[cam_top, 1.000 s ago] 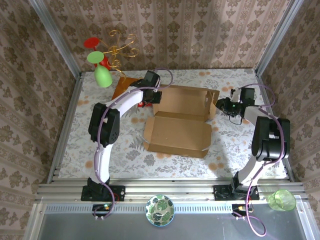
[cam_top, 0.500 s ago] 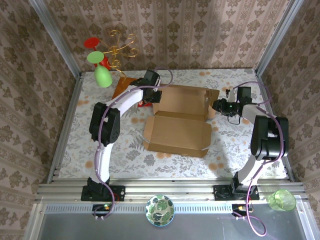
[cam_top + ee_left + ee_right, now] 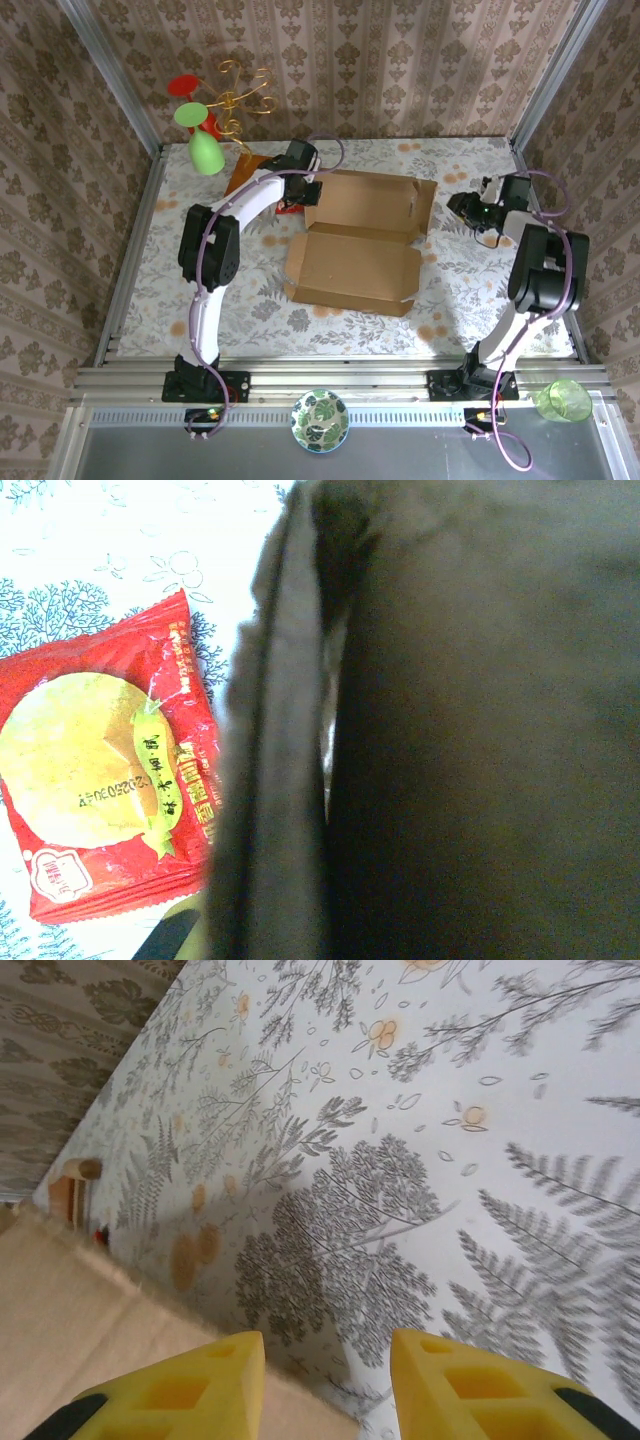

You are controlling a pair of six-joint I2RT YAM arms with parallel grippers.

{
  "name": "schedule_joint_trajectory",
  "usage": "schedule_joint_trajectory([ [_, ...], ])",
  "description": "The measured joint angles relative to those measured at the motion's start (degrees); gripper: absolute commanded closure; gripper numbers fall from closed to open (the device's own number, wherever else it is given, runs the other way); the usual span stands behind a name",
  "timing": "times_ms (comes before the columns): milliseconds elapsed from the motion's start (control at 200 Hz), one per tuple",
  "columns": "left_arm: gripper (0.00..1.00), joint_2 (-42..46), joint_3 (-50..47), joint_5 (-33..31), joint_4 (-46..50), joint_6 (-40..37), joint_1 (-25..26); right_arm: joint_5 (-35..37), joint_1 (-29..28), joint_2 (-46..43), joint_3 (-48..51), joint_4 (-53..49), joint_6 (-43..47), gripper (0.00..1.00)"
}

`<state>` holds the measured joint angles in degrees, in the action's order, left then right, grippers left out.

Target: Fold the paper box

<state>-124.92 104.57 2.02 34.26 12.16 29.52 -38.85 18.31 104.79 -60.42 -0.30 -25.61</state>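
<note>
Left wrist view brings close a red packet (image 3: 100, 790) beside the box (image 3: 355, 270) — left tool (image 3: 302, 192) clenched at its wall, right tool (image 3: 325, 1370) released.

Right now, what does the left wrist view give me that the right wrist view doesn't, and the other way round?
Left wrist: a red snack packet with a round yellow picture, lying flat beside the paper box, whose edge looks dark, blurred and very close. Right wrist: the right gripper, its yellow fingertips apart with nothing between them, plus a strip of wallpaper at the upper left. Shared: the paper box and the leaf-printed tablecloth under it.
</note>
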Motion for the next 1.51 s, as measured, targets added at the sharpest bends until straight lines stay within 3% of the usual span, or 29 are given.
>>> schedule_joint_trajectory([
  [125, 1.00, -0.3, 0.5, 0.2, 0.2, 0.0, 0.0, -2.7, -1.5, 5.6, -3.3, -0.4, -1.2, 0.61],
  [250, 1.00, -0.7, 0.9, -0.2, 0.3, 0.0, 0.0, -4.6, -3.6, 7.1, -4.4, -0.7, -1.8, 0.71],
  [685, 1.00, -0.7, 0.9, 0.2, 0.0, 0.7, -0.7, -7.0, -6.6, -1.4, 2.0, 2.5, -3.1, 0.77],
  [1140, 1.00, -0.7, 0.9, 0.2, 0.0, 0.7, -0.7, -5.2, -10.8, -7.8, 4.0, 2.6, -0.6, 0.77],
  [1505, 1.00, -0.7, 0.9, 0.4, 0.0, 0.6, -0.7, -1.7, -12.9, -9.0, 4.1, -1.8, 4.7, 0.67],
])
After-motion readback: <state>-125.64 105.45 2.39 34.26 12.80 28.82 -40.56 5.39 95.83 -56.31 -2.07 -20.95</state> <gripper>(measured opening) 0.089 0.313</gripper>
